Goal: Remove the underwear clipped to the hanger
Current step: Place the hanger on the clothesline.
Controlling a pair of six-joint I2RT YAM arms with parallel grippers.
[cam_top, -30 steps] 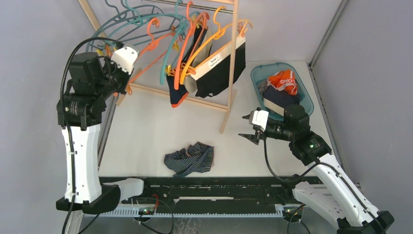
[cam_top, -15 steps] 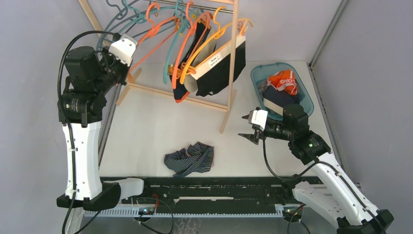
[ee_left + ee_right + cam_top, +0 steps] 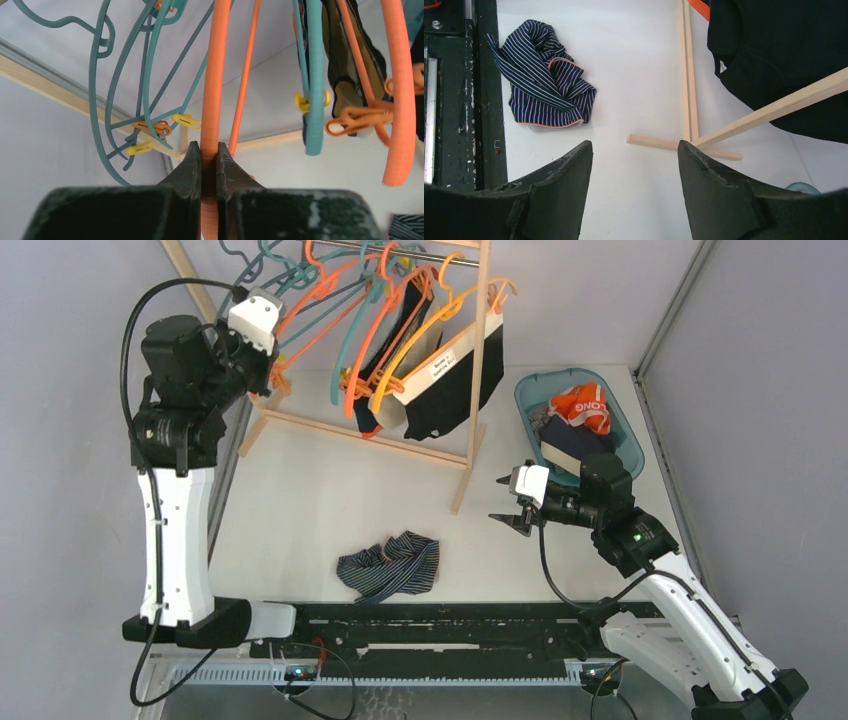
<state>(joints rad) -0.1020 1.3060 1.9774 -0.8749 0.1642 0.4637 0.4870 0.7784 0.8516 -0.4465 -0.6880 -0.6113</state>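
Note:
My left gripper [image 3: 268, 362] is shut on the sloping arm of an empty orange hanger [image 3: 312, 312] at the rack's left end; in the left wrist view the fingers [image 3: 208, 145] pinch the orange hanger [image 3: 216, 75]. Black briefs with a white labelled waistband [image 3: 455, 380] and navy briefs with orange trim [image 3: 368, 422] hang clipped on other hangers. Navy striped briefs [image 3: 390, 565] lie loose on the table and also show in the right wrist view [image 3: 541, 85]. My right gripper [image 3: 510, 506] is open and empty, well above the table right of the rack's foot; its jaws [image 3: 634, 147] stand wide apart.
The wooden rack [image 3: 478, 370] stands at the back with several teal and orange hangers and small clips [image 3: 186, 120]. Its foot bars [image 3: 689, 75] lie just ahead of my right gripper. A blue basket [image 3: 525, 400] holding clothes stands at the back right.
My left gripper has lifted and moved back with the orange hanger, and the hanging hangers and briefs have swung back and left. The right arm has not moved.

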